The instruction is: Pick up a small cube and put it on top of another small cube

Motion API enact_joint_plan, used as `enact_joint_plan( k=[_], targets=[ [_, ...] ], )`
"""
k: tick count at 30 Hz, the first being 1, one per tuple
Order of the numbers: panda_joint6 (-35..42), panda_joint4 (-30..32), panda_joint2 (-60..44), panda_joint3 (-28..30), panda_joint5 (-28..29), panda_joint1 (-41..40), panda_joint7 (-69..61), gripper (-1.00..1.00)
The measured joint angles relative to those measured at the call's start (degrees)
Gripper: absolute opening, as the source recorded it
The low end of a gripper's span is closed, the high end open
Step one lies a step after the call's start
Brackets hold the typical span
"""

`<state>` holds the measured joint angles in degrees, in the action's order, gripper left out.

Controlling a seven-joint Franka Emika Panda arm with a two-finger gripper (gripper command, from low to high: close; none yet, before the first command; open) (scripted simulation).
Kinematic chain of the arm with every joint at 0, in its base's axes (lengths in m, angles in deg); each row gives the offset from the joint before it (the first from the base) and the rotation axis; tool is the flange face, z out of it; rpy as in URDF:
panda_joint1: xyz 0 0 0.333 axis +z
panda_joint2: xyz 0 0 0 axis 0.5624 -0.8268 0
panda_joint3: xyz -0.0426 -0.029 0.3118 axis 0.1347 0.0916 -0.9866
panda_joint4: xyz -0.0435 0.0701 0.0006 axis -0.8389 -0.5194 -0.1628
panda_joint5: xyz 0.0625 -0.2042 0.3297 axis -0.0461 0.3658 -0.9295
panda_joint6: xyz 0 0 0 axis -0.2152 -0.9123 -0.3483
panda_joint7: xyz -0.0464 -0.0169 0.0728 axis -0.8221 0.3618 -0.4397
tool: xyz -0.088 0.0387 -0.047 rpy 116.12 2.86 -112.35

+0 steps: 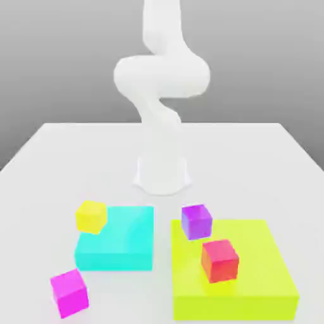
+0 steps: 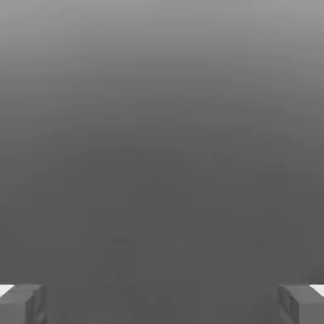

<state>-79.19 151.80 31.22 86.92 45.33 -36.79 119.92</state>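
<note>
A: Magenta cube [image 1: 69,292] check, starting from the hand [image 2: 162,304]. State?

B: Hand spread wide, nothing between its fingers [image 2: 22,304]. In the hand view the two tips sit far apart at the frame's corners, with plain grey between them (no cube in that gap).

A: And the pick target relative to the arm?

B: In the exterior view the arm [image 1: 158,95] rises from its base at the middle of the white surface [image 1: 266,152]. The magenta cube rests directly on that surface, near the front edge, toward the exterior view's left, just beside the front corner of the cyan slab [image 1: 123,243] but apart from it.

A: Destination?

B: Red cube [image 1: 220,260] sits on the lime slab [image 1: 253,278], toward the exterior view's right, with a violet cube [image 1: 196,221] near it at the slab's back corner. A yellow cube [image 1: 91,216] perches at the cyan slab's corner.

A: Judgement?

B: Task not started. Both cubes are turned slightly, so the wrist likely needs matching rotation; target and goal lie well apart, on opposite sides.
</note>
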Motion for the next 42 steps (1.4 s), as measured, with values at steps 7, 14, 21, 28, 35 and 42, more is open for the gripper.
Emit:
enact_joint_plan(
  k=[7,14,21,28,35,42],
  targets=[
    [-5.8,2.4,-14.9,-0.8,2.3,-6.3,10.9,0.00],
    [-11.4,4.7,-29.5,0.0,4.0,-11.0,21.1,0.00],
    [-17.1,7.0,-43.9,1.9,2.6,-15.2,29.1,0.00],
    [-24.7,7.9,-58.3,2.2,-1.9,-17.3,32.3,0.00],
    [-29.3,6.9,-64.1,1.9,-2.3,-17.6,32.2,-1.00],
    [-23.8,8.2,-57.3,2.1,-1.8,-17.5,32.6,-1.00]
  ],
)
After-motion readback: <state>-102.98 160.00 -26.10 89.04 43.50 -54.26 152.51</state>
